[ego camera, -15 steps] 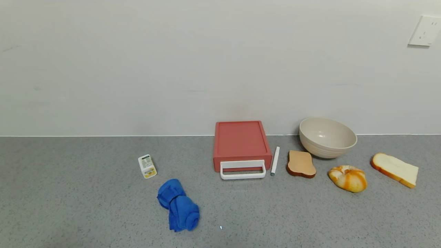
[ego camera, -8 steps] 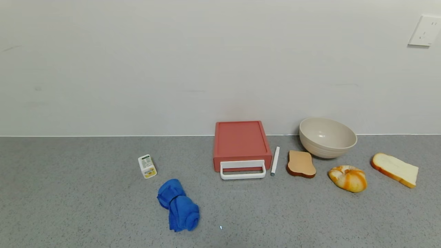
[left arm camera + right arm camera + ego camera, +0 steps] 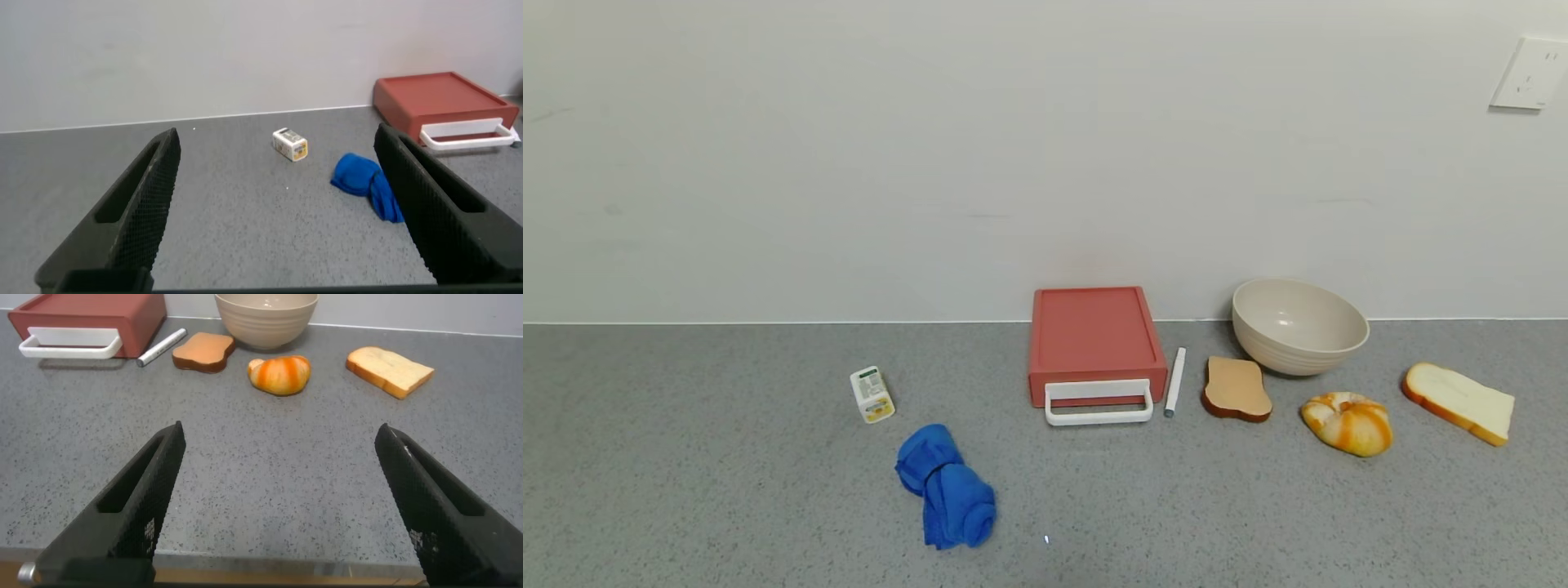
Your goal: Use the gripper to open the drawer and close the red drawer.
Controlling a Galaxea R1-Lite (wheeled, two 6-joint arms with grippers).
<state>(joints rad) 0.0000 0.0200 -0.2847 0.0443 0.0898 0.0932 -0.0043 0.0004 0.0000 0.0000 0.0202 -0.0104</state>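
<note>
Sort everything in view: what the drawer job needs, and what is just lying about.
For the job: red drawer, its white handle, left gripper, right gripper, both open.

Lying about: blue cloth, small carton, marker, bowl, toast slice, croissant, white bread slice.

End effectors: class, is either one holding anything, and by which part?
Nothing is held. The left end effector and right end effector are open over bare counter.

R claw [image 3: 282, 510] low over grey tabletop [image 3: 270, 474], fingers [image 3: 131, 510] wide apart, nothing btwn them. Far side: red drawer [image 3: 86, 317] shut, w/ white loop handle [image 3: 69, 347]; white marker [image 3: 161, 346] just beside it; brown toast [image 3: 203, 352]; beige bowl [image 3: 265, 317]; orange bun [image 3: 279, 375]; white bread slice [image 3: 390, 371], apart from bun.
</note>
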